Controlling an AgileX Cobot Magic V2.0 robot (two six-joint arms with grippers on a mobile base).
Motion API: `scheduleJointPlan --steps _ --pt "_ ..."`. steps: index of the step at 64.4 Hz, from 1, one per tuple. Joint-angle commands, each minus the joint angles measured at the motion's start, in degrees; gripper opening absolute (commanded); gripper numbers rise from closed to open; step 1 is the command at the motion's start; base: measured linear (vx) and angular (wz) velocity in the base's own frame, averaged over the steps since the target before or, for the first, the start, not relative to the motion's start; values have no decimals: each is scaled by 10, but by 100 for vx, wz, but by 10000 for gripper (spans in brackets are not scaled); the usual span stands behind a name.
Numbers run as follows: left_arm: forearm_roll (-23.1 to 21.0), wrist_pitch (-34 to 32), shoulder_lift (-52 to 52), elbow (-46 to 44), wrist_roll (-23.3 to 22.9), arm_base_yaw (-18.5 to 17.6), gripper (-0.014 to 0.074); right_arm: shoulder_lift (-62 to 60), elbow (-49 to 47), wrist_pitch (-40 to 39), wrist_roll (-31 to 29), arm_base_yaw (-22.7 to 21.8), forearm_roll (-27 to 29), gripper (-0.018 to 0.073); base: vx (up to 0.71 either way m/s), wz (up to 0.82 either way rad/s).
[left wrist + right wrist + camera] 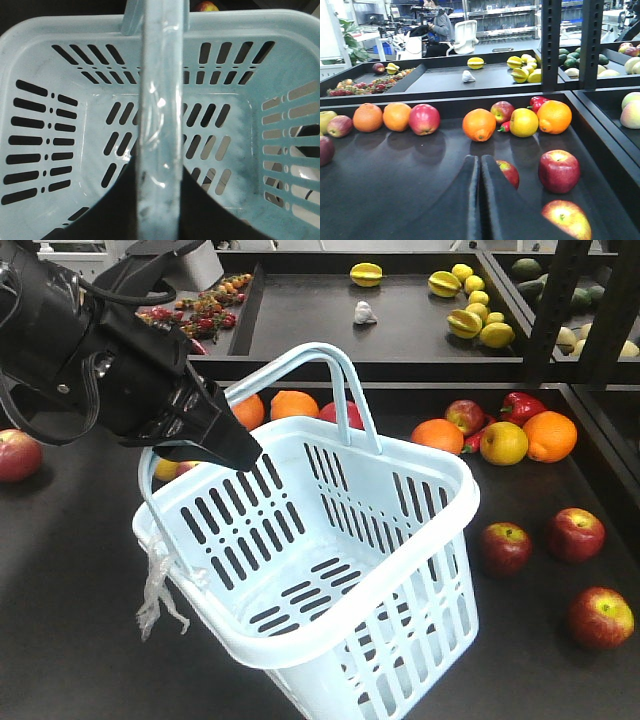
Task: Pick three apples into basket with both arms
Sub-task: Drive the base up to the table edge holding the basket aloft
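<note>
Zero apples in basket point(300, 648) so far. You've got left gripper point(235, 445) clamped on its handle point(161, 100), basket tilted below. Right gripper point(480, 160) pinched closed, empty. Red apples point(558, 170) ahead-right of it. Next, I judge: part right jaws, reach nearest apple point(509, 174).

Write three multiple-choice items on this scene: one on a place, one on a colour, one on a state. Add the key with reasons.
1. Where is the left gripper?
A. On the basket's handle
B. On an orange
C. Over the back tray

2. What colour is the basket?
A. Red
B. Pale blue
C. Black

3. What does the basket hold?
A. Three apples
B. One orange
C. Nothing

Key:
1. A: the left wrist view shows the handle running between the dark fingers.
2. B: its slotted walls are pale blue in both views.
3. C: its slotted floor is bare, and the red apples lie outside it.
</note>
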Motion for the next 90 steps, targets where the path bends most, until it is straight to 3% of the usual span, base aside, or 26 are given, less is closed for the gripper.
scheduleJointPlan --steps 1,90 --pt "-29 -12 -24 -15 -7 -2 -8 -5 6 -43 -1 -1 -1 -3 10 -11" --pt "-29 -12 -24 -15 -7 -2 -8 -5 6 -43 -1 -1 -1 -3 5 -3"
